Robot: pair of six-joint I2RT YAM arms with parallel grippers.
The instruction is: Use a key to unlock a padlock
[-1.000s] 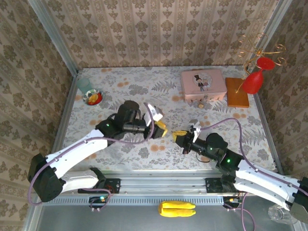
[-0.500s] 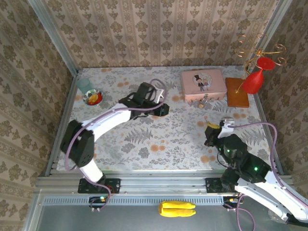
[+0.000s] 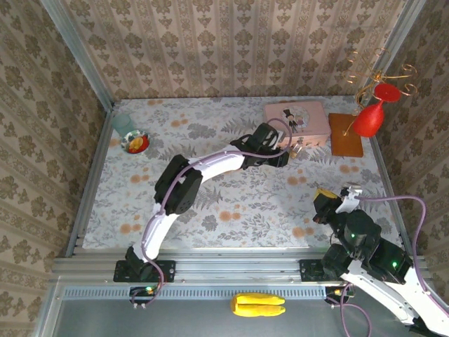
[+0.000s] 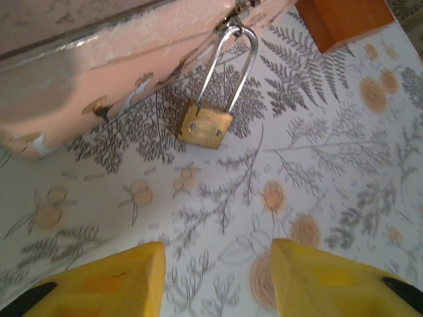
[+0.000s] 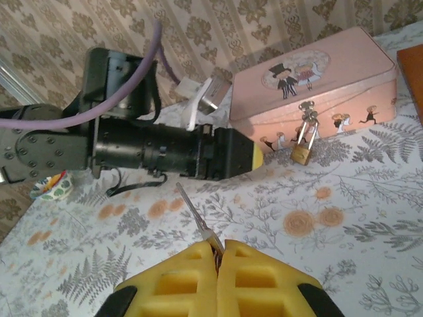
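Note:
The tiny brass padlock (image 4: 205, 125) hangs by its silvery shackle from the clasp of a pink tin (image 4: 99, 72) and rests on the floral table. My left gripper (image 4: 215, 271) is open just short of the padlock, with bare tablecloth between its yellow fingers. From above, the left gripper (image 3: 282, 157) reaches to the tin's (image 3: 298, 119) front, beside the padlock (image 3: 295, 149). My right gripper (image 5: 219, 249) is shut on a thin silver key (image 5: 195, 214), whose blade points towards the left arm. The padlock (image 5: 301, 153) lies well beyond the key. The right gripper (image 3: 325, 197) sits near the table's right front.
An orange-brown block (image 3: 346, 135) lies right of the tin, with a red glass (image 3: 368, 118) on a gold wire stand above it. A small bowl (image 3: 135, 143) and a cup (image 3: 123, 123) stand at the far left. Walls enclose three sides of the table.
My left arm has swung from the table's middle out to the tin, and its jaws have widened. My right arm has drawn back to the right front with the key.

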